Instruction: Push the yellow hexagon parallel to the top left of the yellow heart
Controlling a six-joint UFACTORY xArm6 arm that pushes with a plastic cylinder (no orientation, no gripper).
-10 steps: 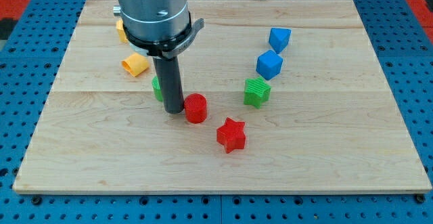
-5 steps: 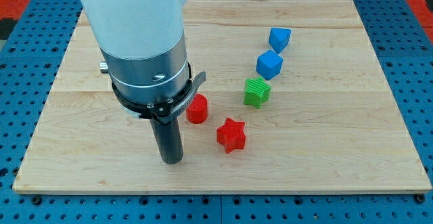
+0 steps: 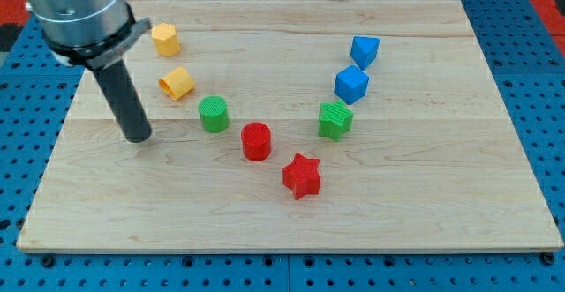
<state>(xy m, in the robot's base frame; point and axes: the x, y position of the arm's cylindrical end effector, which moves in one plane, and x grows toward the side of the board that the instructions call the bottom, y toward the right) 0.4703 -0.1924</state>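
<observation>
**Moving tip is left of the yellow pair**

Camera view: my tip (image 3: 138,138) is moving just over the counter (image 3: 424,204) toward the view's left, below and left of the yellow heart (image 3: 177,83), well apart from every block. The yellow hexagon (image 3: 164,39) sits just above the heart, slightly left. There is no pincer, only the rod, holding nothing. From here the tip likely needs to circle up to nudge the hexagon leftward.

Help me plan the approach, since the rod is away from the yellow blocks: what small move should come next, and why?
Probably slide my tip toward the view's top, staying left of the yellow heart, until it nears the yellow hexagon. The tip is now moving, below-left of the heart, touching nothing, and the hexagon lies just above the heart, so it needs nudging leftward.
</observation>
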